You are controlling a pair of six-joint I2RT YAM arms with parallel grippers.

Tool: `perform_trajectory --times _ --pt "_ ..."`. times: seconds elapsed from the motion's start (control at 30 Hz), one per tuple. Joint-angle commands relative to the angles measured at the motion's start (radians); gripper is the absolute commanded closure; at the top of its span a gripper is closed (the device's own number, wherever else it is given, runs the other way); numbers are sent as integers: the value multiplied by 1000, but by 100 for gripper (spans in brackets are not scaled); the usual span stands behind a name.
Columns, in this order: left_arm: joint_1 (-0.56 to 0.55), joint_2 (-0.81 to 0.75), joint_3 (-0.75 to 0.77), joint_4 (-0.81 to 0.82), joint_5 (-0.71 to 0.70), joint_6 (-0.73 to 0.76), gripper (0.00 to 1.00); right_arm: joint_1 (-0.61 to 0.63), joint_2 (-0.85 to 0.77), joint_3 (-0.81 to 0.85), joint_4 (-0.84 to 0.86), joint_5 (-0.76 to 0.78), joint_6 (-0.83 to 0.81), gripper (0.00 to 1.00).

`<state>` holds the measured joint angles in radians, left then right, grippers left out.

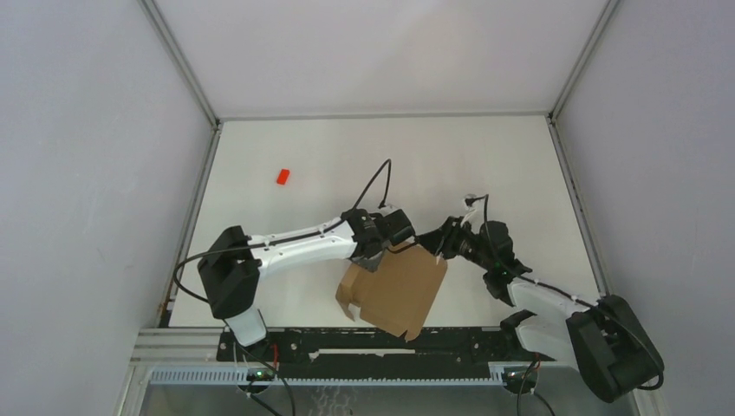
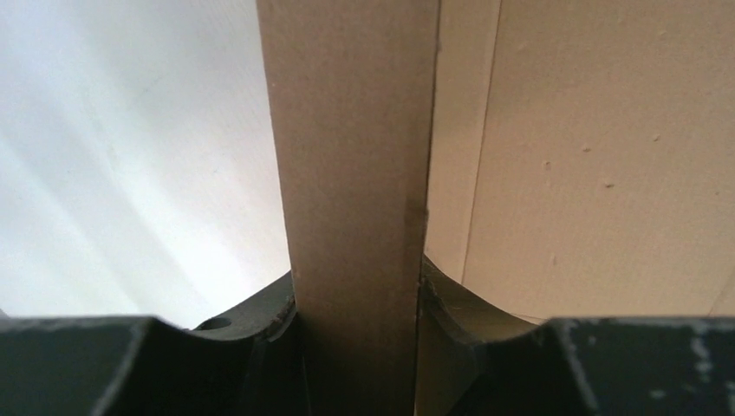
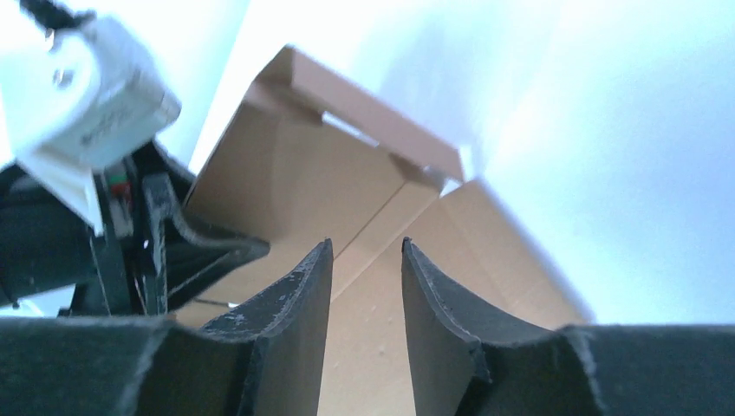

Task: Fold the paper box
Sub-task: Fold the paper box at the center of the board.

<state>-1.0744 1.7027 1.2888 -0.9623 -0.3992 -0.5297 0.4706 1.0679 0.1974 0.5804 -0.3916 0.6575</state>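
Two arms meet over the paper box (image 1: 399,293), a plain brown cardboard piece that lies on the white worktop (image 1: 433,165) close to its near edge, between the two bases and slightly right of centre. It sits turned at an angle, partly folded, with a notched flap showing at its left side. The left pincer (image 1: 395,236) reaches in from the left to the box's far left corner. In the left wrist view a strip of cardboard stands straight up between its dark fingers (image 2: 260,325), touching both, so this pincer is clamped on a wall of the box. The right pincer (image 1: 440,244) comes from the right to the box's far right corner, just beside the left one. In the right wrist view its jaws stand a narrow gap apart, with creased cardboard showing through the gap and spreading out beyond. Whether they pinch the sheet or only sit over it, I cannot tell. The white housing of the left arm (image 3: 95,95) fills the upper left of that view. One small red block (image 1: 282,176) lies well apart, toward the far left of the worktop.
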Motion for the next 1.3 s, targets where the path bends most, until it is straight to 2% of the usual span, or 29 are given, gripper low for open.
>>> perform_trajectory --times 0.0,0.27,0.5,0.6,0.93,1.13,1.27 --pt "-24 -43 21 16 -62 48 59 -132 46 69 30 -128 0 56" --pt "-63 -60 -3 56 -102 127 58 -308 323 85 411 -365 4 57" --pt "-88 -44 -17 79 -123 159 58 -301 569 94 778 -497 22 56" --pt "-98 -33 -21 79 -129 163 58 -300 662 112 883 -534 33 55" --pt "-108 -59 -85 141 -103 200 58 -256 782 206 904 -535 24 57" --pt "-108 -50 -91 154 -98 206 58 -218 780 202 906 -577 12 59" --pt "-110 -51 -91 153 -96 206 57 -219 748 150 907 -548 1 59"
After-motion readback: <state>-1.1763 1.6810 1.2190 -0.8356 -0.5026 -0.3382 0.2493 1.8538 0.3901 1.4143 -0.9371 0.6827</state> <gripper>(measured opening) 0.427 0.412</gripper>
